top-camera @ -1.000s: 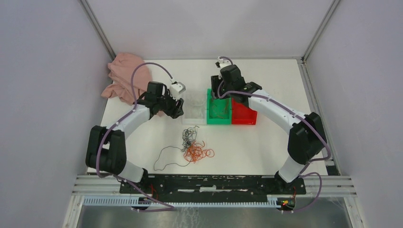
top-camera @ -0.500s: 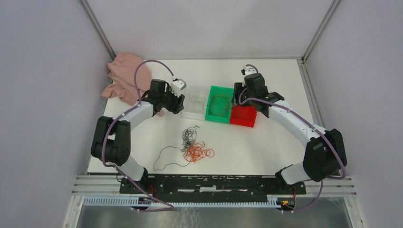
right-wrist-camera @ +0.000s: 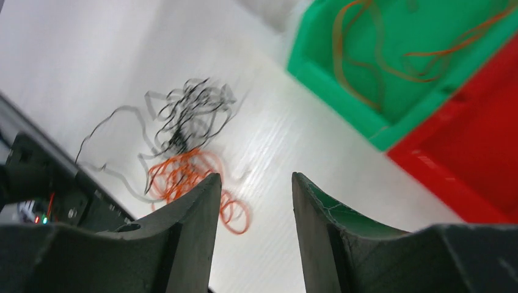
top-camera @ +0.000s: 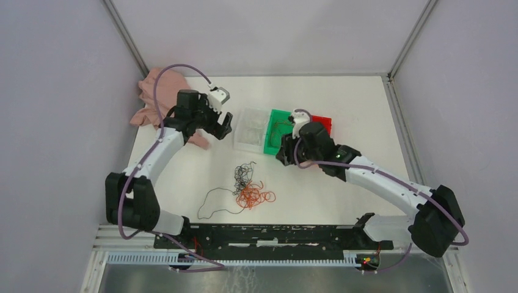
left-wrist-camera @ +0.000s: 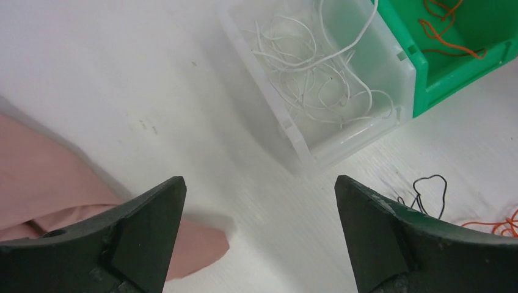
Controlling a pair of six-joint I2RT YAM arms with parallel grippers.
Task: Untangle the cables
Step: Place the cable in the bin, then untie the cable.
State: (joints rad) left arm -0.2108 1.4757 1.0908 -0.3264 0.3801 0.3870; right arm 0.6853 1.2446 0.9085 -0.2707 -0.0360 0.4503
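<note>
At the clear bin's (left-wrist-camera: pixel 342 139) nine o'clock, the left pincer (left-wrist-camera: pixel 259 207) just popped wide, empty. The right pincer (right-wrist-camera: pixel 255 189), half open, empty, swung toward the tangled cables (top-camera: pixel 247 186); more sorting waits.

Open approach to cables (top-camera: pixel 251 195) from front, bins (top-camera: pixel 269 140) behind, cloth (top-camera: pixel 153 97) left

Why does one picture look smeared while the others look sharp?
Right wrist view: the green bin, red bin and cables are streaked, likely motion blur, while its fingers are crisp. Left wrist view: sharp on the clear bin and its white wires. Top view: even, soft light, only faint shadows, no glare.
</note>
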